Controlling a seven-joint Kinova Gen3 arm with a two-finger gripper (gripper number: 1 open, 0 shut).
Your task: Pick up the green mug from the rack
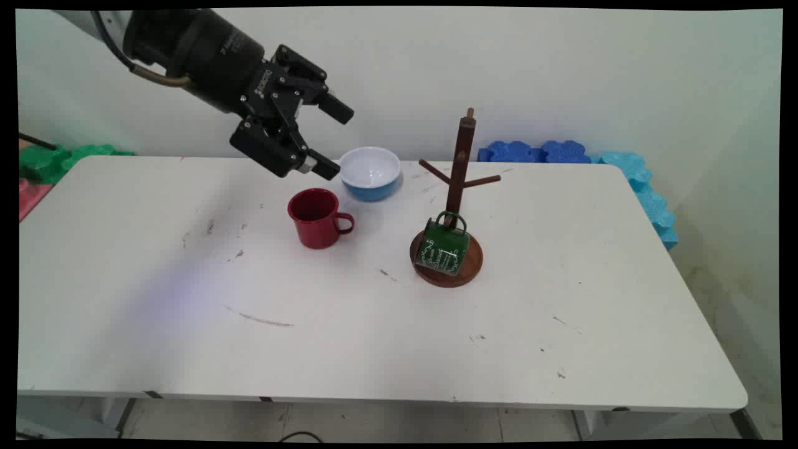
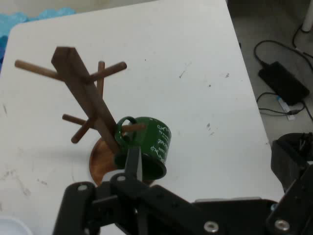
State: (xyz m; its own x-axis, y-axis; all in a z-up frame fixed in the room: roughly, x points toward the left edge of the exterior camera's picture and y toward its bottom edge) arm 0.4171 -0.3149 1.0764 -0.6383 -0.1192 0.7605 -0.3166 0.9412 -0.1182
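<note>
Main view: the gripper (image 1: 330,138) hangs above the table (image 1: 374,324), tilted down toward the right, with its fingers (image 1: 336,109) spread wide apart and nothing between them. The lower finger ends just above and left of a blue bowl (image 1: 371,173), white inside, which stands upright near the table's far edge. A red mug (image 1: 318,218) stands upright just in front of the bowl and below the gripper, its handle pointing right; it touches neither. Well to the right stands a wooden mug tree (image 1: 461,168) on a round base (image 1: 474,265). A green mug (image 1: 444,246) with white lettering hangs by its handle from a low peg, tilted, with its body over the base. Along the wall behind the table lie green foam tiles (image 1: 75,156) at the left and blue foam tiles (image 1: 542,151) at the right.

Hand view: the camera looks down at the mug tree (image 2: 83,93), whose post leans across the picture with pegs sticking out on several sides. The green mug (image 2: 149,144) hangs by its handle from a short peg, open mouth facing down toward the base (image 2: 100,164). The gripper's black linkage fills the bottom edge. The table (image 2: 195,58) around the tree is bare white with a few scuffs. Beyond the table's right edge, black cables (image 2: 286,88) lie on the floor.
</note>
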